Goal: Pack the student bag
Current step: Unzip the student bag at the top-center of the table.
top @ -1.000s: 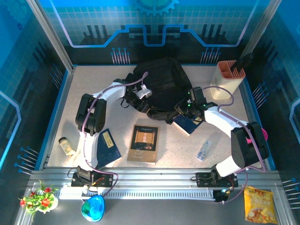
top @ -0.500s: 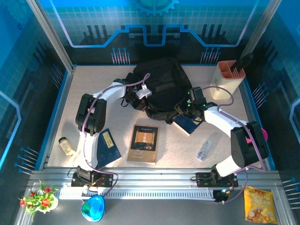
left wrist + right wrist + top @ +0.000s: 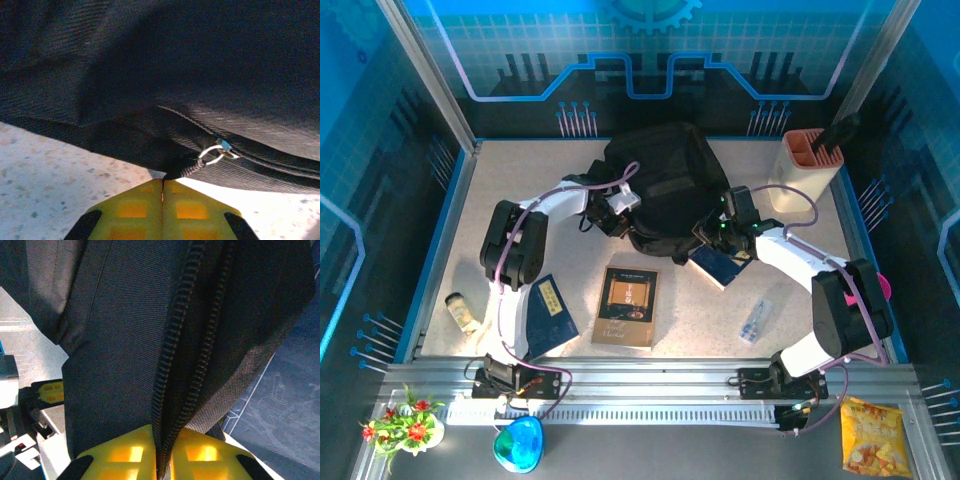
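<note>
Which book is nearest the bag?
The dark blue book beside the right claw, at the student bag's edge; the brown book and left blue book lie clear of it.

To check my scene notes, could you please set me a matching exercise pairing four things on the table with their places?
Things:
1. bag
2. brown book
3. holder
4. jar

Places:
A. near side, by the left edge
B. far right corner
C. far side, middle
D. near side, middle

Pairs: 1-C; 2-D; 3-B; 4-A
</note>
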Available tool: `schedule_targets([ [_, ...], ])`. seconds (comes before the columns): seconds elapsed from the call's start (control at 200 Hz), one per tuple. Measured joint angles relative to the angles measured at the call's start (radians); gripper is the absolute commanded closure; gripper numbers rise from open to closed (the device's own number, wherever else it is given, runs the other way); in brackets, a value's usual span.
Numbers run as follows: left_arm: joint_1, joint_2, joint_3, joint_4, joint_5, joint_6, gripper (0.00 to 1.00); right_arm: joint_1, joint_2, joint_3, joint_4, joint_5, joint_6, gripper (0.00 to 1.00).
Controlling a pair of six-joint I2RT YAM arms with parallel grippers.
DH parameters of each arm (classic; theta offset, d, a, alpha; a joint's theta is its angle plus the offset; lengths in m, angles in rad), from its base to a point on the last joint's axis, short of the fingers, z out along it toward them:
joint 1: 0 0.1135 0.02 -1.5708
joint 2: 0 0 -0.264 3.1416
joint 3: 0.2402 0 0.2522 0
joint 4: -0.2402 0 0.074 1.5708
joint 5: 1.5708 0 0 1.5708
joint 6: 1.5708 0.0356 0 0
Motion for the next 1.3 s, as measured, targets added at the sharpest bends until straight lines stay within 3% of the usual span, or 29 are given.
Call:
schedule_targets([
  [0.315, 0.032, 0.0, -0.009, 0.066, -0.158, -0.083, 1.0, -0.002, 0.0, -0.014, 0.013, 0.006, 0.0, 0.86],
  [0.48, 0.032, -0.027, -0.042, 0.079, -0.083, -0.069, 0.59, -0.002, 0.0, -0.015, 0.021, 0.0, 0.0, 0.85],
  [0.675, 0.021, -0.079, -0.079, 0.056, 0.036, -0.014, 0.52, -0.002, 0.0, -0.015, 0.021, 0.0, 0.0, 0.85],
  [1.05, -0.031, -0.025, -0.031, 0.008, 0.026, 0.078, 0.57, -0.002, 0.0, -0.016, 0.021, 0.0, 0.0, 0.85],
  [1.206, -0.031, -0.007, -0.021, 0.008, 0.026, 0.092, 0.85, -0.002, 0.0, -0.016, 0.021, 0.0, 0.0, 0.86],
  [1.301, -0.031, -0.007, -0.021, 0.012, 0.01, 0.092, 0.95, -0.002, 0.0, -0.016, 0.021, 0.001, 0.0, 0.86],
])
